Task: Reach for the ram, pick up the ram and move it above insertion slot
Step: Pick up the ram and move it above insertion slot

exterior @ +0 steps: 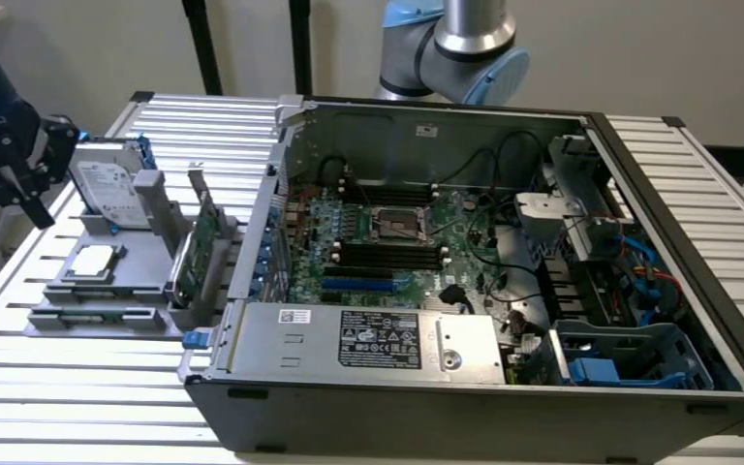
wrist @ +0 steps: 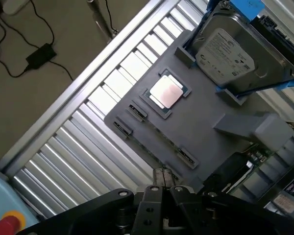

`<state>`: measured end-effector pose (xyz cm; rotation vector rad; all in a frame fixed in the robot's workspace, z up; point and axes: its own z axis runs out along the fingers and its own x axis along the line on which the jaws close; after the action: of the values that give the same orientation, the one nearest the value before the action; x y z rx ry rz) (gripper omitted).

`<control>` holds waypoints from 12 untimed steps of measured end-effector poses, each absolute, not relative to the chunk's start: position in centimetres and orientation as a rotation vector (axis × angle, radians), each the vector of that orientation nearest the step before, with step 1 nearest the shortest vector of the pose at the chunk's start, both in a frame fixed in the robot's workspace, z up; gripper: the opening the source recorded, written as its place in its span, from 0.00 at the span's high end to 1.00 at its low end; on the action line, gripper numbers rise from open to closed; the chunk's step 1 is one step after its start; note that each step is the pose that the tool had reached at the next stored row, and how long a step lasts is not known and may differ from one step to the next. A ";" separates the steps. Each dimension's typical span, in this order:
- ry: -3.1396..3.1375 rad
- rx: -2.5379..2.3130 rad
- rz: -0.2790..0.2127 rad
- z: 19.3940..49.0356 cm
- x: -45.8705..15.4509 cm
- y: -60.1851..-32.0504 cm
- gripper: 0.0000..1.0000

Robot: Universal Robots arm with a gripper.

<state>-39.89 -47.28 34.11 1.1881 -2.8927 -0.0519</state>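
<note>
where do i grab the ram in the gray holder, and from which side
Take the ram at the middle of its top edge, coming straight down. It seems to stand on edge in a slot of the holder, so only that thin edge is free; pinch across its flat faces.

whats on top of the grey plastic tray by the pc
A silver hard drive stands on edge, a square silver processor chip lies flat, a green expansion card stands upright. The black tool hides one edge of the grey tray.
</note>
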 end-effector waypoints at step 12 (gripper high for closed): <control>-2.746 1.498 -0.047 33.9 -39.9 -47.3 0.89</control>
<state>-39.89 -47.28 33.88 1.4976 -2.7459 -0.0468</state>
